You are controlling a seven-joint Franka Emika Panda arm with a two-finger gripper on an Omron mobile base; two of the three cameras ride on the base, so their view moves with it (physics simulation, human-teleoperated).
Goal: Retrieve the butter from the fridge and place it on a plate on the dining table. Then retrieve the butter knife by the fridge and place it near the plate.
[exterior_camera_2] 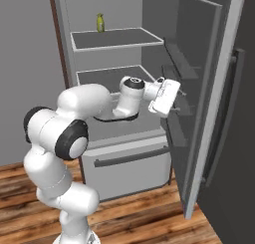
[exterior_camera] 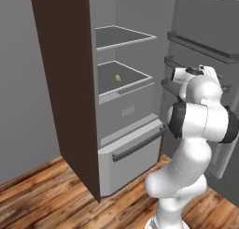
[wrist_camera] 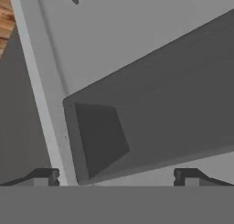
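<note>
White arm bent toward fridge (exterior_camera_2: 124,153) door bins, jaws apart, empty.

Fridge (exterior_camera: 126,130) cut off at top edge in both base views, so upper part not seen. Open fridge door (exterior_camera_2: 209,103) also cut at top and right in left base view; its dark bar handle (exterior_camera_2: 226,108) partly behind door edge in right base view. Small yellowish thing on middle shelf (exterior_camera: 118,78) too small to tell what exactly. Olive bottle-like thing on upper shelf (exterior_camera_2: 100,23) also too small for detail. Gripper (wrist_camera: 116,177) mostly cut by bottom of hand view, only finger tips (wrist_camera: 43,176) visible, wide apart. Door bin (wrist_camera: 151,109) cut at right edge there. In base views, fingers hidden behind white hand (exterior_camera_2: 165,95) and forearm.
</note>
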